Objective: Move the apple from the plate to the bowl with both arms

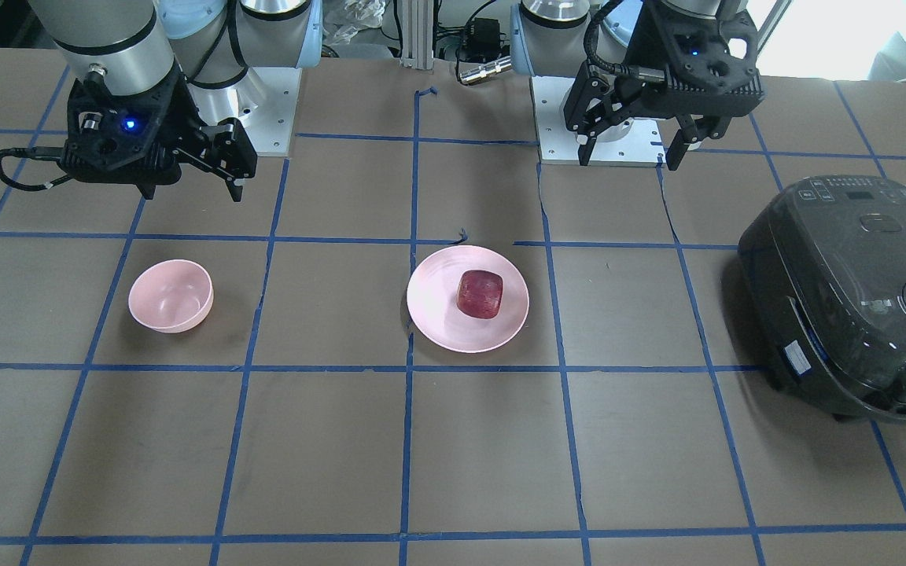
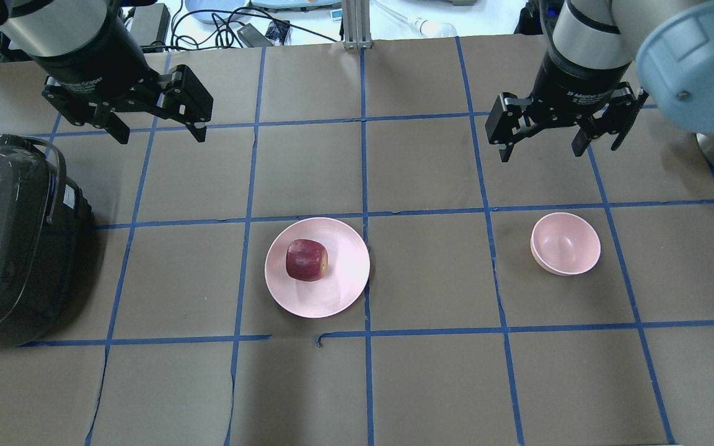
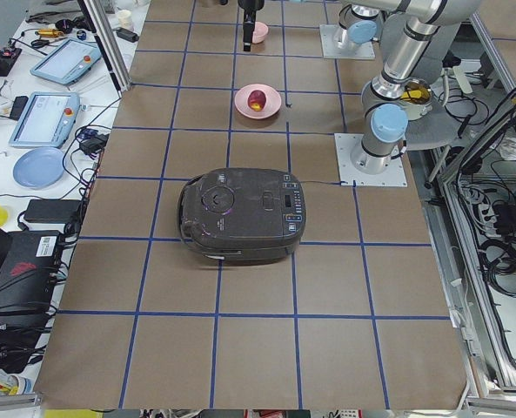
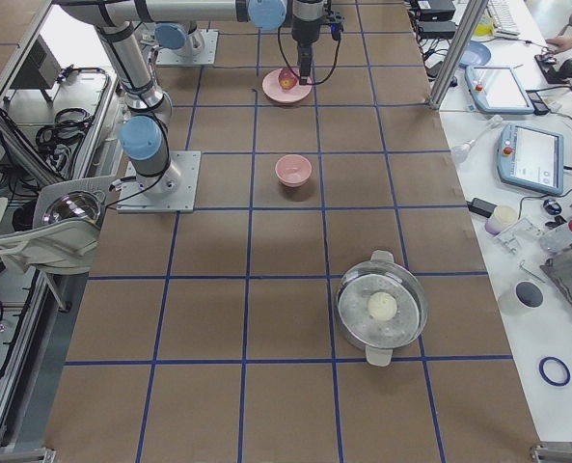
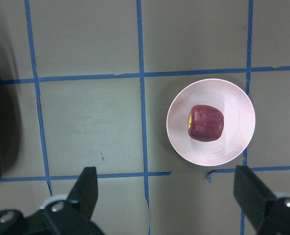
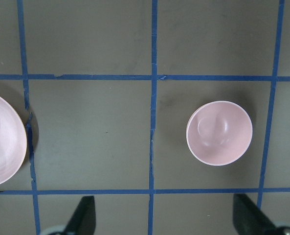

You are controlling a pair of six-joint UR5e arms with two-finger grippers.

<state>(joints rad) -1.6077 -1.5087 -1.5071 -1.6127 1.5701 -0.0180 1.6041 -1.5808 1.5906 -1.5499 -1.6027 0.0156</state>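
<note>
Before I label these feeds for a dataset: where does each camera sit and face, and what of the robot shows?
Front-facing: across the table, facing the robot; left gripper at right, right gripper at left.
Overhead: behind the robot, looking forward-down; both grippers.
Exterior left: table end at robot's left; rice cooker nearest, left arm.
Exterior right: opposite end; steel pot nearest, right arm.
Left wrist: straight down on apple and plate; own fingertips.
Right wrist: straight down on bowl; own fingertips.
Shared: both wrists see the plate.
</note>
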